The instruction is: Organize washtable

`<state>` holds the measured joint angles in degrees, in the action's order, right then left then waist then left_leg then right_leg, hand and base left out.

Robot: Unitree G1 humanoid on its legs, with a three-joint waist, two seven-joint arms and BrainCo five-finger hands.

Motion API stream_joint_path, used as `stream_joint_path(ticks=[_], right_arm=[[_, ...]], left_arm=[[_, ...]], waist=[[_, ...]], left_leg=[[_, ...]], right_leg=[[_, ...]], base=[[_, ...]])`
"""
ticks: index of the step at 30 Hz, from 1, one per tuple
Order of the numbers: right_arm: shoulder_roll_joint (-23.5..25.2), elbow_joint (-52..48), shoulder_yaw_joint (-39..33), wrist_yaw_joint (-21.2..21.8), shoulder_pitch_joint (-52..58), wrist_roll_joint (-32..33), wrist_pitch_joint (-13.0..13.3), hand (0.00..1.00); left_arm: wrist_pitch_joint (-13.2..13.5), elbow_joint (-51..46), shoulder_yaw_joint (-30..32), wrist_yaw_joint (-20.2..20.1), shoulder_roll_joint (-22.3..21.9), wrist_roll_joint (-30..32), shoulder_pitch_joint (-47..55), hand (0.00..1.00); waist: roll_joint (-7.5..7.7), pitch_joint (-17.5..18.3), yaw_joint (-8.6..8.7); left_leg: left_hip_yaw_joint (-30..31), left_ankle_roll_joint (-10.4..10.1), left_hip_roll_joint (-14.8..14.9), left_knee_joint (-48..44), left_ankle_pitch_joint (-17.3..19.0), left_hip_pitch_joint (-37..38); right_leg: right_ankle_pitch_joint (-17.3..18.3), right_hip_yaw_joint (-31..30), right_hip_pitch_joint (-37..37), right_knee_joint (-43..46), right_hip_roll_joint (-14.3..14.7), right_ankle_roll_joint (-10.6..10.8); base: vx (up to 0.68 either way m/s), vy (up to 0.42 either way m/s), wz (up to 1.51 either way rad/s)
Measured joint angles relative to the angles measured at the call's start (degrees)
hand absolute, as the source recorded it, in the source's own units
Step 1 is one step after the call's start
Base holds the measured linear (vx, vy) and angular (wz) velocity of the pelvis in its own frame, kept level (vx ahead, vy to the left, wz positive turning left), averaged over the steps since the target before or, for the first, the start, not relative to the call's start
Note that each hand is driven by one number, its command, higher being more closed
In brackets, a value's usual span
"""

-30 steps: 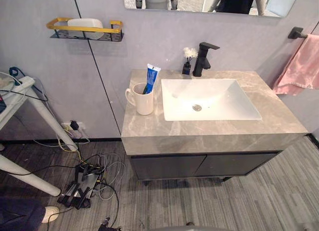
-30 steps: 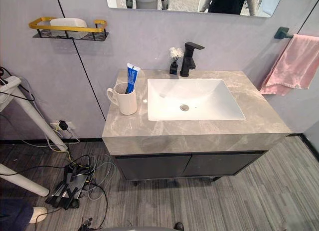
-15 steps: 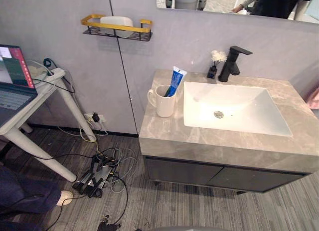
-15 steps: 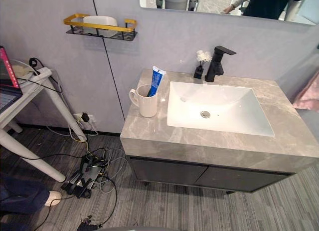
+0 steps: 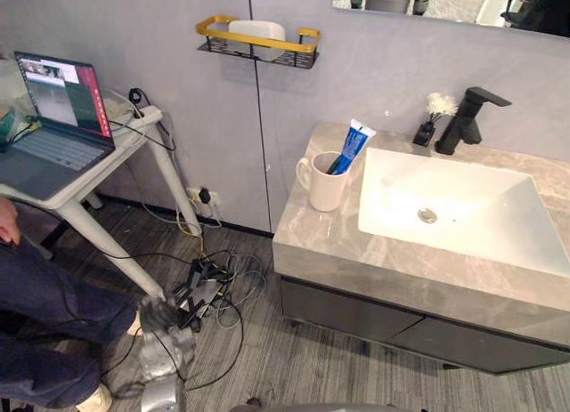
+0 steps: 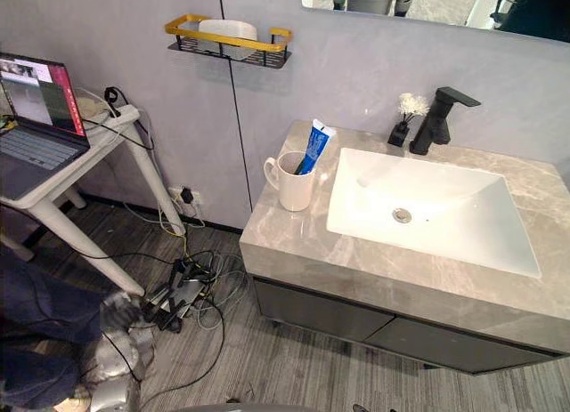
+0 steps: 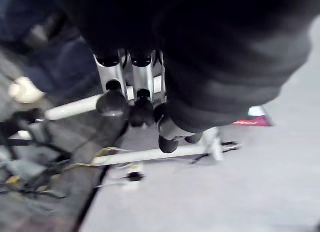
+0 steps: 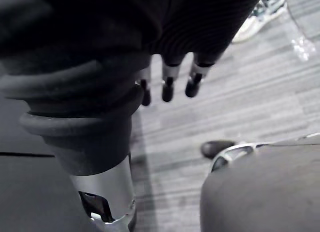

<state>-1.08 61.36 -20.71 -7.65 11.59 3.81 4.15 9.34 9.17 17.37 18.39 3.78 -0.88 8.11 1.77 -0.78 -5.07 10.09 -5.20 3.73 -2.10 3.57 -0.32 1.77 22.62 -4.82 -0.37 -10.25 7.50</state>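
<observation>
The grey stone washtable (image 5: 338, 245) holds a white sink (image 5: 534, 218) on the right. A white mug (image 5: 326, 184) with a blue toothpaste tube (image 5: 354, 145) stands at its left end. A black faucet (image 5: 469, 118) and a small bottle with a white flower (image 5: 433, 117) are at the back. My left hand (image 5: 165, 336) hangs low over the floor, far left of the washtable. In the left wrist view its fingers (image 7: 142, 99) are curled with nothing in them. My right hand (image 8: 167, 84) hangs over the floor, fingers straight and empty.
A yellow-railed wall shelf (image 5: 258, 42) carries a white soap dish (image 5: 256, 27). A white table (image 5: 116, 154) with an open laptop (image 5: 58, 109) stands at the left. A tangle of cables (image 5: 207, 287) lies on the floor. A person's legs (image 5: 44, 327) are at lower left.
The camera has swung left, so the washtable sits further right and the laptop table and person show. My left hand has come into view at the lower left.
</observation>
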Motion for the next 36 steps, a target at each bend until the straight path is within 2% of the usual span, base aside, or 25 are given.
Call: stream_joint_path(ticks=[1,2,3,4,7,8,9,10,11,12,13,15,16,19,21,30,36], right_arm=[[0.0,-0.02,0.52,0.01,0.53,-0.04,0.25,0.0],[-0.53,-0.08,2.01,0.05,1.19,-0.17,0.56,0.0],[-0.87,-0.17,2.87,0.08,1.46,-0.7,0.79,0.0],[-1.14,-0.17,3.34,0.08,1.54,-1.67,0.95,0.0],[-1.53,-0.1,3.83,0.1,1.7,-1.91,1.07,0.0],[-1.71,0.19,3.83,0.12,1.83,-2.18,1.07,0.0],[-1.82,0.37,4.42,0.37,1.94,-2.44,0.62,0.0],[-2.11,0.38,5.04,0.4,1.65,-2.76,0.48,0.0],[-2.7,0.61,5.53,0.45,1.49,-4.13,0.05,0.0],[-3.06,1.11,6.36,0.66,1.53,-4.39,-0.4,0.0],[-3.47,1.32,7.1,1.51,1.16,-4.48,-0.77,0.0],[-3.96,1.28,8.41,2.32,0.48,-4.62,-0.82,0.0],[-4.17,1.37,8.61,2.59,0.5,-4.67,-0.86,0.0],[-4.62,1.35,9.65,2.94,0.04,-4.68,-1.08,0.0],[-4.73,1.25,10.04,2.99,-0.1,-4.67,-1.0,0.0],[-4.95,0.12,11.81,4.05,-0.51,-4.52,-0.84,0.0],[-4.85,-0.35,12.76,4.07,-1.09,-4.53,-0.65,0.0]], left_arm=[[0.13,-7.59,-1.37,0.55,-1.36,0.0,-0.02,1.0],[2.31,-21.3,-7.38,0.31,-2.59,-0.82,0.71,1.0],[3.56,-26.08,-10.39,-0.46,-2.58,-0.93,0.87,1.0],[4.88,-29.02,-12.89,-2.05,-2.75,-1.29,0.8,1.0],[5.63,-30.64,-13.89,-3.49,-4.38,-2.1,0.59,1.0],[5.61,-30.67,-15.76,-4.45,-3.98,-5.6,0.59,1.0],[3.96,-31.43,-25.92,-14.79,1.4,-24.42,-0.56,1.0],[3.35,-31.48,-25.83,-16.37,1.32,-27.12,-0.71,1.0],[2.83,-28.71,-27.69,-17.44,4.73,-31.05,-1.99,1.0],[1.98,-24.74,-31.41,-18.34,8.74,-33.62,-4.9,1.0],[-0.52,-21.94,-34.5,-19.78,12.15,-36.71,-7.3,1.0],[-3.02,-21.34,-35.72,-21.54,13.87,-39.18,-7.51,1.0],[-3.25,-20.33,-36.05,-22.0,13.82,-39.7,-8.2,1.0],[-4.8,-13.7,-39.6,-22.08,14.79,-39.42,-13.04,1.0],[-5.78,-11.36,-40.33,-22.07,14.21,-38.53,-14.43,1.0],[-6.28,-2.36,-41.59,-21.75,9.89,-23.5,-20.19,1.0],[-6.27,-1.68,-41.4,-20.52,9.62,-18.19,-21.1,1.0]], waist=[[0.06,0.02,-0.47],[-0.08,-0.03,-1.03],[-0.22,0.01,-1.63],[-0.36,0.1,-1.9],[-0.76,0.33,-1.7],[-0.74,0.34,-1.85],[-0.51,0.45,-1.63],[-0.51,0.52,-1.32],[-0.54,0.55,0.41],[-0.64,0.61,0.27],[-0.8,0.7,0.49],[-0.94,0.69,1.54],[-0.9,0.7,1.96],[-1.22,0.66,2.76],[-1.48,0.64,4.4],[-1.29,-0.46,4.85],[-0.95,-1.1,6.04]], left_leg=[[-0.09,0.0,-0.04,-0.11,0.0,0.12],[-0.78,0.0,-0.12,-0.38,0.0,0.57],[-1.74,0.0,0.01,-0.4,0.0,0.99],[-2.6,0.0,0.09,-0.59,0.0,1.05],[-2.99,-0.01,0.3,-0.72,0.01,0.93],[-3.38,-0.01,0.39,-0.71,0.01,0.93],[-4.38,0.0,0.36,-0.76,0.02,0.96],[-4.93,0.01,0.39,-0.8,0.02,0.88],[-5.69,0.02,0.59,-0.84,0.02,0.76],[-5.66,0.02,0.6,-0.83,0.02,0.87],[-5.93,0.01,0.71,-0.82,0.03,1.0],[-6.7,-0.01,0.96,-0.74,0.05,1.03],[-7.59,-0.09,1.25,-0.71,0.12,1.07],[-8.98,-0.26,1.96,-0.72,0.23,1.08],[-9.09,-0.36,2.28,-0.71,0.3,1.1],[-12.07,-0.81,3.34,-0.04,0.63,1.05],[-13.62,-0.91,3.31,0.21,0.9,1.01]], right_leg=[[0.46,-0.03,0.15,0.81,-0.22,0.06],[1.24,-0.21,0.19,2.2,-0.63,0.18],[1.32,-0.77,0.2,2.47,-0.64,0.15],[1.35,-1.0,0.2,2.64,-0.63,0.1],[1.43,-1.49,0.89,3.2,-0.53,-0.03],[1.42,-2.13,1.19,3.24,-0.44,-0.04],[0.85,-3.19,1.57,2.97,-0.45,0.0],[0.55,-3.86,2.02,2.82,-0.38,-0.09],[-1.85,-4.25,1.16,-0.78,0.32,-0.34],[-2.38,-4.11,0.77,-1.79,0.49,-0.33],[-2.74,-4.3,0.61,-2.33,0.64,-0.51],[-3.52,-5.16,0.61,-3.54,1.04,-0.67],[-4.0,-5.91,0.89,-4.13,1.32,-0.87],[-4.92,-7.43,1.18,-5.22,2.12,-1.27],[-4.93,-7.69,1.5,-5.24,2.48,-1.29],[-5.6,-10.94,3.9,-5.52,3.53,-1.9],[-5.93,-12.41,4.81,-5.53,3.51,-1.61]], base=[[-0.02,0.022,0.03],[-0.03,0.034,-0.08],[-0.05,0.033,-0.14],[-0.04,0.018,-0.16],[-0.04,0.003,-0.1],[-0.07,0.021,-0.27],[-0.07,0.027,-0.35],[-0.07,0.031,-0.44],[-0.05,0.006,-0.25],[-0.06,-0.002,-0.19],[-0.04,-0.007,-0.06],[-0.03,-0.003,-0.25],[-0.03,-0.01,-0.37],[-0.03,-0.019,-0.31],[-0.01,-0.018,-0.12],[0.0,-0.006,-0.18],[0.02,0.009,-0.14]])
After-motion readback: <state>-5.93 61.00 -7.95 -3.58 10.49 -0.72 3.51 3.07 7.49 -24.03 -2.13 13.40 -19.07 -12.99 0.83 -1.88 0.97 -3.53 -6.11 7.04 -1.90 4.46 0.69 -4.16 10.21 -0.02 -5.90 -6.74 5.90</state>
